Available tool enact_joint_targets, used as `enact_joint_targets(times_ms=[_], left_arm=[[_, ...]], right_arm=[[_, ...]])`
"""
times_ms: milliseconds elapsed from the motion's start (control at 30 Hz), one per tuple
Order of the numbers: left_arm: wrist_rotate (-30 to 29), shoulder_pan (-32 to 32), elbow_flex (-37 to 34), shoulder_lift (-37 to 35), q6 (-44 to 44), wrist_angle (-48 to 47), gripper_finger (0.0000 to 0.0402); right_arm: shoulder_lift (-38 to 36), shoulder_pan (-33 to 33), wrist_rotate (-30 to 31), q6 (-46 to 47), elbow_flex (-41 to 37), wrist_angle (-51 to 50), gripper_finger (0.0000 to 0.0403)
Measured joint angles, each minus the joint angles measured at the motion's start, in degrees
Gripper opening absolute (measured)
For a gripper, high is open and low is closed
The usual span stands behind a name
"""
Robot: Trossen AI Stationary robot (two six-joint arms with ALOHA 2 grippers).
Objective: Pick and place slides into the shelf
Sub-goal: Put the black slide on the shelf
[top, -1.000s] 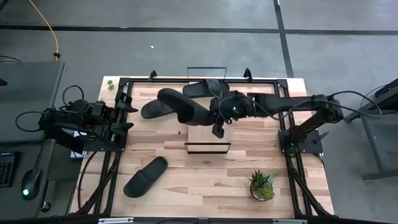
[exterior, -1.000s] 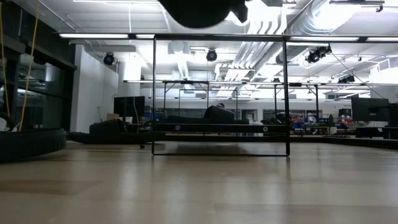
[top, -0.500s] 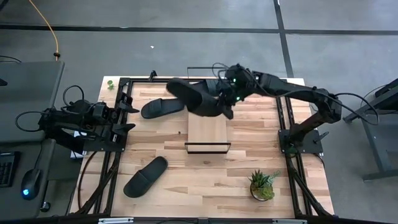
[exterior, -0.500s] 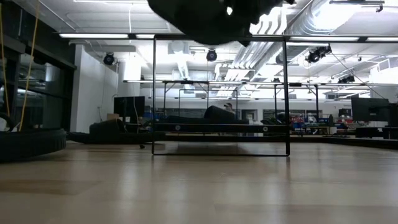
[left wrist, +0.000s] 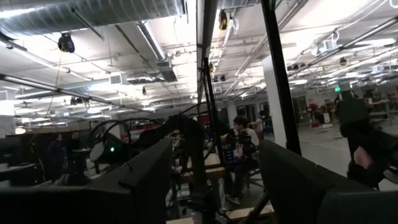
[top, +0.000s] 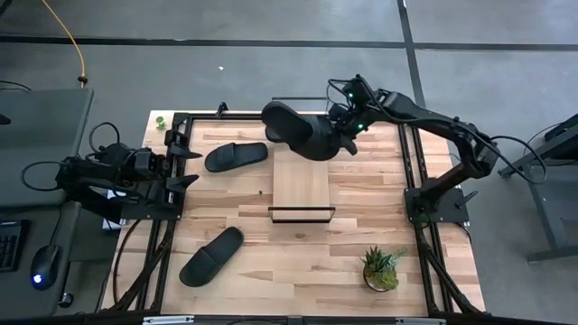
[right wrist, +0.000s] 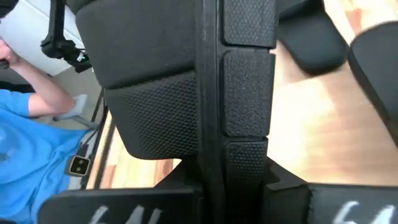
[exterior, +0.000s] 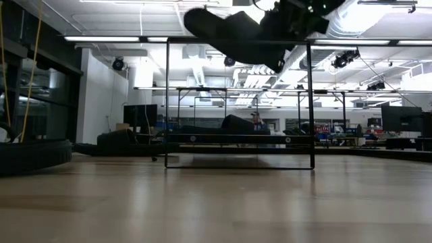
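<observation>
the right gripper (top: 336, 135) is holding one black ribbed-strap slide (top: 293, 129) in the air, clamped between its fingers, above the far end of the light-wood plank shelf with thin black wire rails (top: 301, 188), near the table's far edge. in the right wrist view the slide's textured sole is filling the frame, squeezed at the fingers. two more black slides are lying on the tabletop: one (top: 236, 156) by the far left corner region, one (top: 210, 255) toward the near left corner. a fourth may be sitting behind the carried one at the far edge, though the arm is hiding that spot. the left gripper (top: 185, 168) is waiting at the table's left edge; its finger state is not clear.

to place well, the arm is likely needing to level the slide, line its length up along the plank between the wire rails, lower until the sole is resting flat, then release.

compared with half a second earlier, the slide is sitting farther toward the table's far edge and lower, still over the plank's far end.
</observation>
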Motion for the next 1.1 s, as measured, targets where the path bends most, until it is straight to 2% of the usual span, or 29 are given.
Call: enact_joint_targets(times_ms=[200,300,500,800,1100], left_arm=[[0.0,0.0,2.63,0.0,1.54,-4.99,0.0223],[0.0,0.0,2.83,0.0,2.84,-5.06,0.0223],[-1.0,0.0,2.83,0.11,3.43,-4.83,0.0223],[-1.51,-0.02,2.83,0.09,3.42,-4.82,0.0223],[-1.51,0.0,2.83,0.09,3.41,-5.11,0.0223]], right_arm=[[1.59,-4.57,-3.43,-3.35,-3.47,0.05,0.0028],[4.24,-5.83,-4.07,-5.59,-3.85,0.1,0.0028],[10.53,-7.7,-9.54,-11.62,-3.9,-0.76,0.0028],[17.12,-9.67,-9.36,-18.4,-3.9,-6.53,0.0028],[18.67,-8.46,-8.35,-19.62,-3.9,-6.97,0.0028]])
